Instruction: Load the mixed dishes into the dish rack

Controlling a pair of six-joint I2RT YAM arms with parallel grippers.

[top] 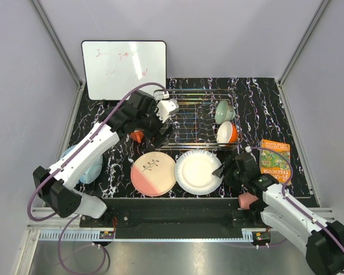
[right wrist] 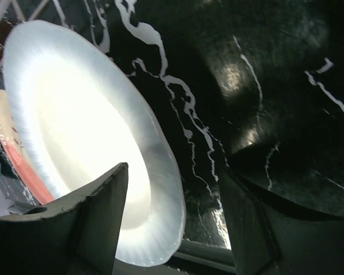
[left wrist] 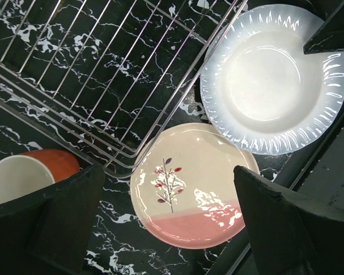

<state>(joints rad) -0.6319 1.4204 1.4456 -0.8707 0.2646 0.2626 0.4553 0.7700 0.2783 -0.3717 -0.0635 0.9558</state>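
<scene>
The wire dish rack [top: 189,114] [left wrist: 92,63] holds a mint-green bowl [top: 223,110] and a white bowl [top: 226,133] with an orange outside at its right end. In front of it lie the pink-and-cream twig plate [top: 153,173] [left wrist: 195,186] and the white fluted plate [top: 196,172] [left wrist: 272,77] [right wrist: 74,132]. My left gripper [top: 160,134] [left wrist: 172,229] hangs open above the rack's front left corner, over the twig plate. The orange mug [top: 136,136] [left wrist: 23,175] lies beside it. My right gripper [top: 223,170] [right wrist: 178,229] is open, jaws astride the white plate's right rim. A pink cup [top: 247,200] sits by the right arm.
A whiteboard [top: 124,69] leans at the back left. An orange book [top: 274,157] lies at the right of the mat. A light-blue dish lies under the left arm. Grey walls close in both sides.
</scene>
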